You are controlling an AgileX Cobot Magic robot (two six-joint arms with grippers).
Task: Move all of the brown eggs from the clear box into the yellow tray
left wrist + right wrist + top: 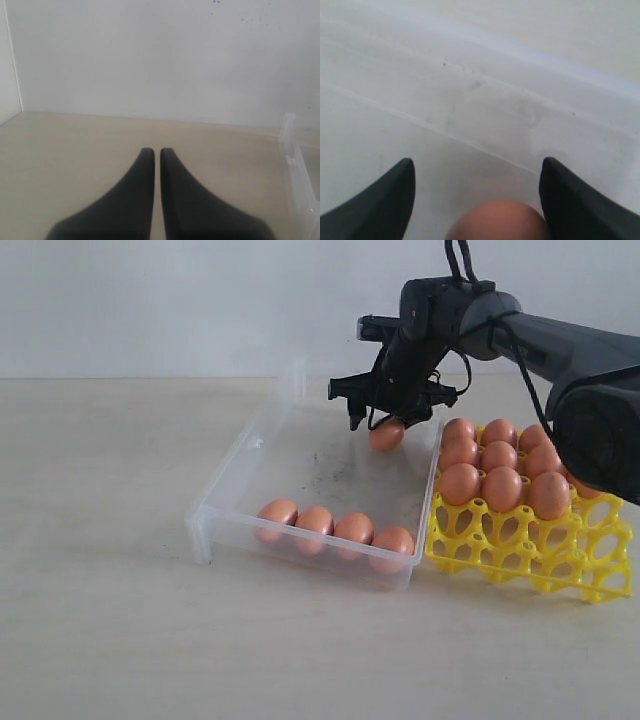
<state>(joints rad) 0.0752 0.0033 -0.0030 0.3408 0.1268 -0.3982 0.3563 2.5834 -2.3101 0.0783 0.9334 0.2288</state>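
1. The clear box (245,445) lies on the tabletop (100,640), its right side just beside the yellow tray (520,550). Dark scuff marks show on the box floor.
2. Four brown eggs (314,521) lie in a row against the box's near wall. The tray eggs (498,456) fill its far cups in three rows of three, with one more partly hidden behind the arm. The tray's near cups stand bare.
3. The right tool (385,423) hangs over the far right corner of the box, jaws wide apart, with a lone egg (387,436) between them. The exterior view does not settle whether this egg rests on the box floor.
4. The right wrist view adds detail on the right tool (477,160). The lone egg (497,220) sits close against one finger with a clear gap to the other, so it is not clamped. Scuffed clear plastic lies beyond.
5. Only the left wrist view shows the left tool (153,150). Its fingers are together with nothing between them, over bare tabletop (75,160), and a corner of the clear box (295,165) is at the frame edge.
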